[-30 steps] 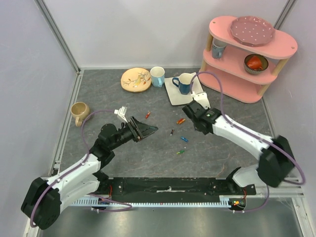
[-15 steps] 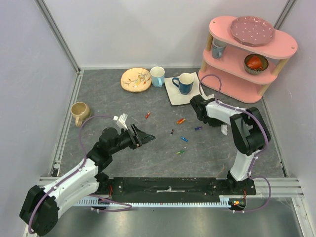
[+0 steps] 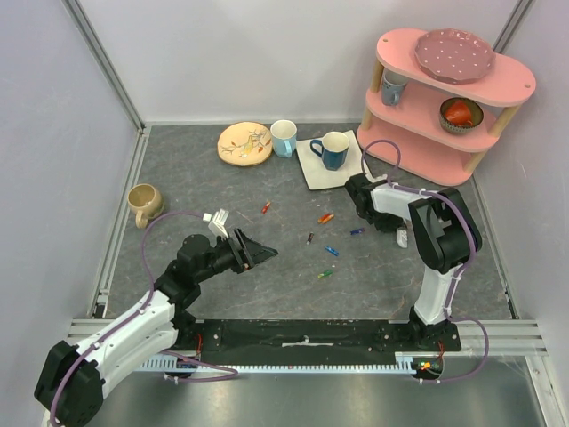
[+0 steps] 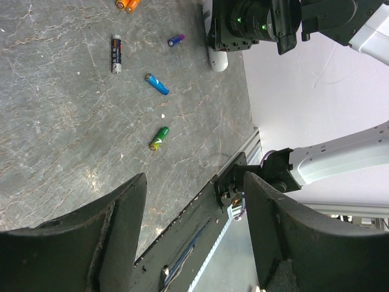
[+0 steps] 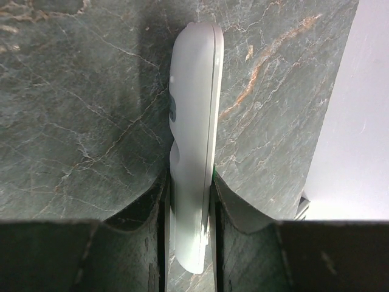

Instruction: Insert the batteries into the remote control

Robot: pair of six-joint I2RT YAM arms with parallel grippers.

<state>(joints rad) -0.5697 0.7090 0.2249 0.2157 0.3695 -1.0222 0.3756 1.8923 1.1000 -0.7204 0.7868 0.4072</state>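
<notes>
1. Far left: I see a beige ceramic mug [image 3: 142,203] standing on the grey marbled tabletop [image 3: 196,169], well apart from both arms.

2. Left gripper [image 4: 194,182]: the two dark fingers are spread wide with nothing between them. The gripper hangs over bare tabletop, left of the batteries and apart from all of them.

3. Batteries: thin cylinders lie loose on the tabletop between the two arms. From the left I read a red battery [image 3: 265,207], a dark battery [image 3: 308,237], a green battery [image 3: 324,274], two orange batteries side by side, a blue battery [image 3: 331,251] and a purple-blue battery [image 3: 356,232].

4. Right gripper [image 5: 189,188]: the fingers are pinching the slim white plastic remote control [image 5: 194,103], one finger on each side. The remote is turned on edge, with its rounded end pointing away from the wrist. In the top view only that white end shows, beside the folded right arm and near the purple-blue battery. I cannot tell whether it touches the tabletop.

5. Far right: a pink three-tier wooden shelf [image 3: 453,107] stands at the back corner.
</notes>
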